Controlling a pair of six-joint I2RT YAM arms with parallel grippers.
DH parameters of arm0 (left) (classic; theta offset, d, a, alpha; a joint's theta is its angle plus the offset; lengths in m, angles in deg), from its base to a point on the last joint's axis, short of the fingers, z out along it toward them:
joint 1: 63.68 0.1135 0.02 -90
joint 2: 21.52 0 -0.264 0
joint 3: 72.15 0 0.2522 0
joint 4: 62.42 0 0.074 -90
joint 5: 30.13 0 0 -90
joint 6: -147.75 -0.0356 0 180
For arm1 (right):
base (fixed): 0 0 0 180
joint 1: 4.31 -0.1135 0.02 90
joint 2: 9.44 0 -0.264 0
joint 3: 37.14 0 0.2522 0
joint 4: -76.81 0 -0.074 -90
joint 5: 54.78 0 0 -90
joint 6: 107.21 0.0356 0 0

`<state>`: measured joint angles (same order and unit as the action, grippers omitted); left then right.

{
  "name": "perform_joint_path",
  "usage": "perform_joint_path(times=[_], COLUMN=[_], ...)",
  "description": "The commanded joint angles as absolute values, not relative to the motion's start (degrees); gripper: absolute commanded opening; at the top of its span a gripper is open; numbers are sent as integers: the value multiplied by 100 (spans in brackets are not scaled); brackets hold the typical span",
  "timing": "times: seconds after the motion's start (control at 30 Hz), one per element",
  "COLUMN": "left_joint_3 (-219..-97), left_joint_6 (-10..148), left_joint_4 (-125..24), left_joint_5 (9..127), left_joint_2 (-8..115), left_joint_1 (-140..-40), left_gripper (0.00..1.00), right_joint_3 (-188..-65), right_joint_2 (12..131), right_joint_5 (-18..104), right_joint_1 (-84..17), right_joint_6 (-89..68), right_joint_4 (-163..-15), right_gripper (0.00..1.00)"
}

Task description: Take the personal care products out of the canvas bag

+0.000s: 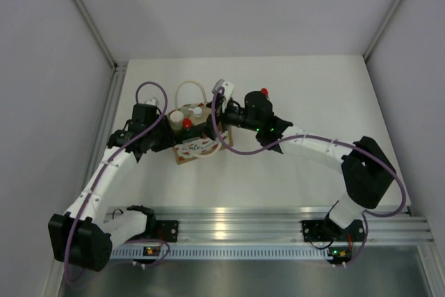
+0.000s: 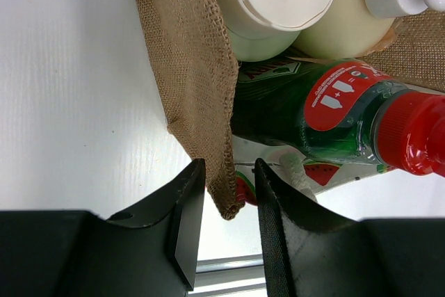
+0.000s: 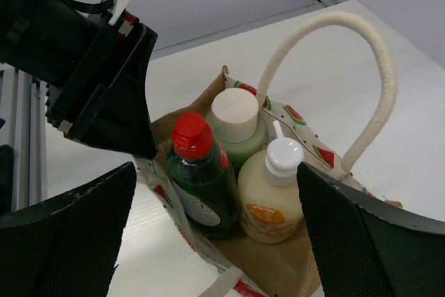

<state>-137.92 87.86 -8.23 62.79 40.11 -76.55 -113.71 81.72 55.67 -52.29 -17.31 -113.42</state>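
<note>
The tan canvas bag (image 1: 195,149) stands mid-table with its cream handle (image 3: 375,67) up. Inside it stand the dark green bottle with red cap (image 3: 201,186), the cream pump bottle (image 3: 268,203) and the olive-grey cylinder with white cap (image 3: 235,117). My left gripper (image 2: 226,172) is at the bag's left side, with its jaws slightly apart astride the burlap wall (image 2: 198,81). My right gripper (image 3: 215,213) is wide open above the bag, spanning the green and cream bottles. A red cap (image 1: 264,92), likely the yellow bottle's, shows behind the right wrist; its body is hidden.
The left gripper's black body (image 3: 90,81) sits close beside the bag's opening, next to the green bottle. An aluminium rail (image 1: 278,224) runs along the near table edge. Grey walls close in the table on the left, right and back.
</note>
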Motion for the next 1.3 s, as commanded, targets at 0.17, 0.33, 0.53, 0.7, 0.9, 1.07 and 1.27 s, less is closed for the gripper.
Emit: perform_joint_path(times=[0.17, 0.33, 0.53, 0.7, 0.9, 1.07, 1.27], left_joint_3=[-13742, -13759, -13759, -13751, -13751, -13742, -13742], left_joint_6=[8737, 8720, 8711, 8711, 8711, 8720, 8720], left_joint_4=[-832, -832, -832, -840, -832, -823, -831], left_joint_5=[6294, 6312, 6330, 6330, 6338, 6295, 6321], left_joint_2=[3896, 3931, 3922, 3904, 3931, 3887, 3895], left_joint_1=[-7678, -7678, -7678, -7678, -7678, -7687, -7678], left_gripper=[40, 40, 40, 40, 40, 41, 41], right_joint_3=[-12025, -12130, -12367, -12464, -12455, -12543, -12508], right_joint_2=[8732, 8987, 9269, 9480, 9691, 9857, 9954], right_joint_5=[6325, 6370, 6361, 6282, 6159, 6290, 6361], right_joint_1=[-5379, -5423, -5476, -5493, -5511, -5520, -5520], right_joint_6=[-2038, -2073, -2152, -2143, -2108, -2064, -2055], right_joint_4=[-11948, -12124, -12125, -12265, -12582, -12634, -12810], right_gripper=[87, 83, 77, 73, 65, 55, 50])
